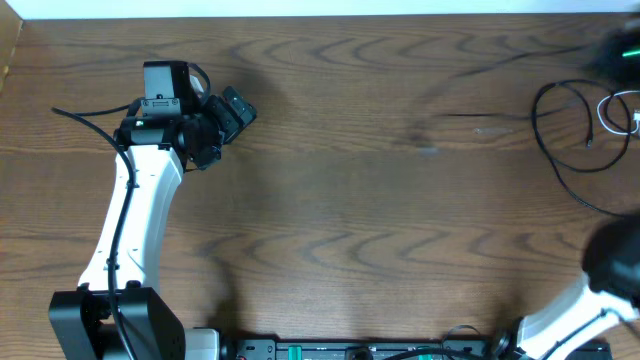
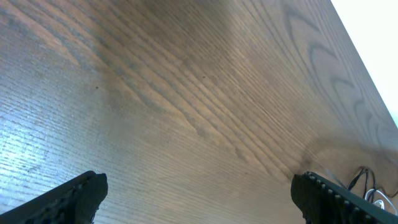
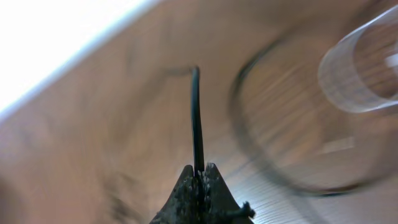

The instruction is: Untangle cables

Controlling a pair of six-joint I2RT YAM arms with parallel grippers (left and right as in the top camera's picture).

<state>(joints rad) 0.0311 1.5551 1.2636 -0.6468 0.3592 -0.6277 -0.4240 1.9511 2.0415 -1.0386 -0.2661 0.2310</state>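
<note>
A thin black cable [image 1: 560,130] lies in a loose loop at the table's far right, with a short white cable [image 1: 612,112] looping beside it. My right gripper [image 3: 200,171] is shut on a black cable [image 3: 196,112] that runs straight out from the fingertips. The blurred black loop [image 3: 249,143] and the white cable [image 3: 354,68] lie beyond. In the overhead view the right gripper is a dark blur [image 1: 612,52] at the far right edge. My left gripper [image 1: 232,112] [image 2: 199,202] is open and empty over bare wood at the far left, well away from the cables.
The table is dark wood [image 1: 350,200] with a white edge along the back. The right arm's dark body [image 1: 615,265] hangs over the front right corner. A bit of the cables [image 2: 364,180] shows at the left wrist view's lower right.
</note>
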